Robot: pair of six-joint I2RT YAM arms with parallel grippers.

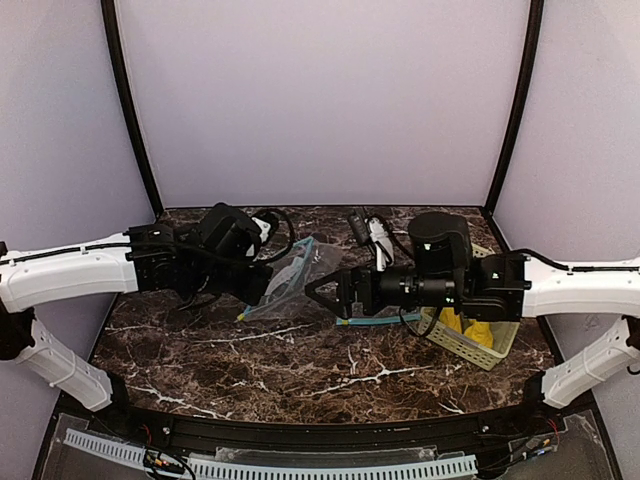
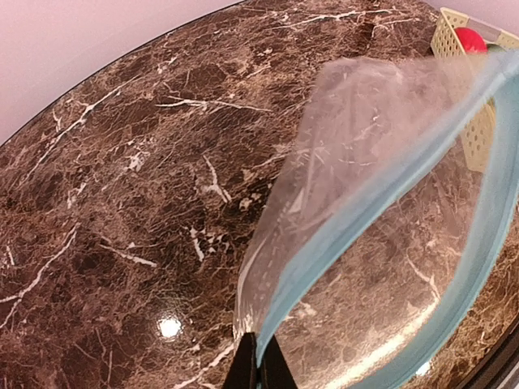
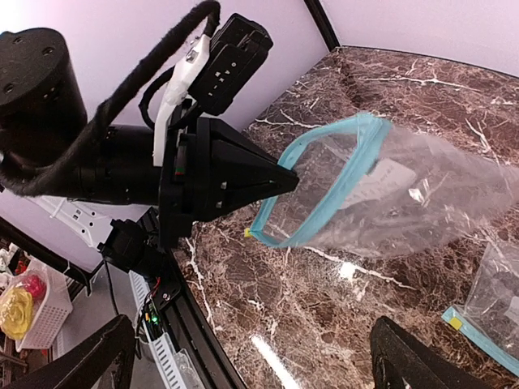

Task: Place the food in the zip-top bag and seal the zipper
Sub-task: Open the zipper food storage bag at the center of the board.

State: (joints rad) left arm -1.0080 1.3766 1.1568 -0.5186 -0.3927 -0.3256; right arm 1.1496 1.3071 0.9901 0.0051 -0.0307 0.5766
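The left claw (image 2: pixel 255 358) is clamped on the bag (image 2: pixel 357 146) rim. The right claw (image 1: pixel 315 291), at its 3 o'clock, is apart.

You have a thin, clear, creased plastic-film bag (image 3: pixel 422 194) with a smooth pale blue zipper strip (image 3: pixel 365 134), under the bag a polished brown marble-look table (image 2: pixel 122 203) mirroring lamps, at the bag's rim a matt black left gripper (image 3: pixel 293 180), and right of the bag a pale slatted plastic basket (image 2: pixel 446 36) with a glossy red ball (image 2: pixel 469 38).
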